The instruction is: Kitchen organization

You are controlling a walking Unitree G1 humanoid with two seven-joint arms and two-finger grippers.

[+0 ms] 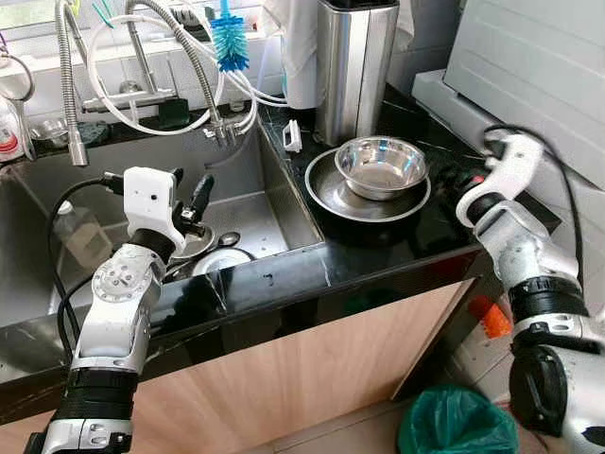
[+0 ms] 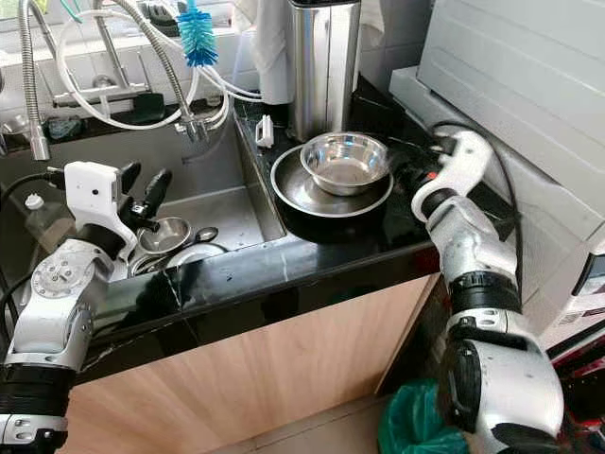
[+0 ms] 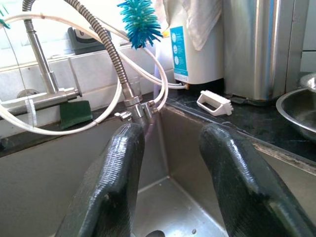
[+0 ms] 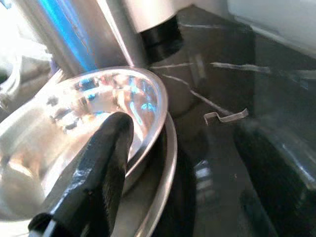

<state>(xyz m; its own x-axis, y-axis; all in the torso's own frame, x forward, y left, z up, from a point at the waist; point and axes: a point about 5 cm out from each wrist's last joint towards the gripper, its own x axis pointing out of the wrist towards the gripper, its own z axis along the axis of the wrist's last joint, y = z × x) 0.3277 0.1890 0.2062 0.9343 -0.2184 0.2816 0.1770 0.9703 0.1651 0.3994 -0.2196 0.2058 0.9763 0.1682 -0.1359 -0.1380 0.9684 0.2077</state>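
The bowl (image 1: 381,166) sits in a plate (image 1: 326,189) on the counter, at about nine o'clock from the nearer right gripper (image 1: 473,185), fingers' spread unclear; left gripper (image 1: 189,200) hangs released over the sink (image 1: 250,203).

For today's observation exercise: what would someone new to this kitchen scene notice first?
Probably the shiny steel bowl stacked in a wider steel plate on the black counter, right of the sink. The right end effector sits close beside that bowl, while the left end effector, fingers apart, hangs over the sink. A bright blue brush stands out near the hoses.
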